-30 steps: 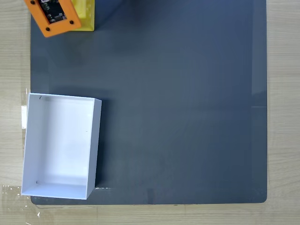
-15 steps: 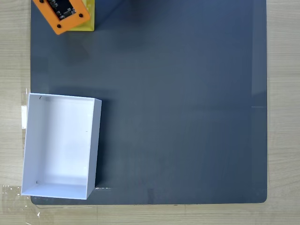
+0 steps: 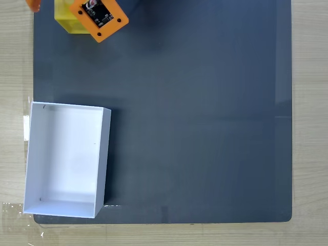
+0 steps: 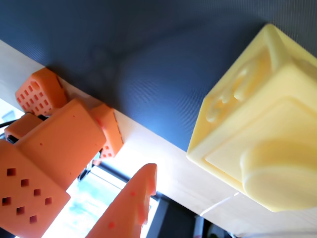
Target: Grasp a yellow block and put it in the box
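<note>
Gripper hangs spread wide at the mat's top-left corner in the fixed view, nothing between its fingers; the block sits on the mat right beside it. Well below, the box lies at the left edge.

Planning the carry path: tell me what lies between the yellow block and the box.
In the fixed view, bare dark mat and nothing else lies between the yellow block, at the top edge, and the white box below it.
</note>
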Motion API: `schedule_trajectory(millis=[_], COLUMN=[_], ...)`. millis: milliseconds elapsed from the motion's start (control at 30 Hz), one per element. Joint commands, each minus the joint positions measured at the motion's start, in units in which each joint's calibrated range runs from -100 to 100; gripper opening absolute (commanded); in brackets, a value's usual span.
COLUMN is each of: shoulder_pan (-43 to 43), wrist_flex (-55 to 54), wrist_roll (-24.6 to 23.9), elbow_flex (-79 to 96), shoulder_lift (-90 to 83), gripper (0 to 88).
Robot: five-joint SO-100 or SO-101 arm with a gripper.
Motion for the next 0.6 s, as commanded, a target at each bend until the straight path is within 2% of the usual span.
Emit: schedule_trajectory(millis=[0, 567], shoulder_pan=[-1.01, -0.93], wrist_flex=[0.08, -5.15], wrist_roll=[-0.3, -0.3], elbow_flex=[-0.01, -1.1], shoulder_lift=[1.01, 12.45], gripper=[53.1, 52.3])
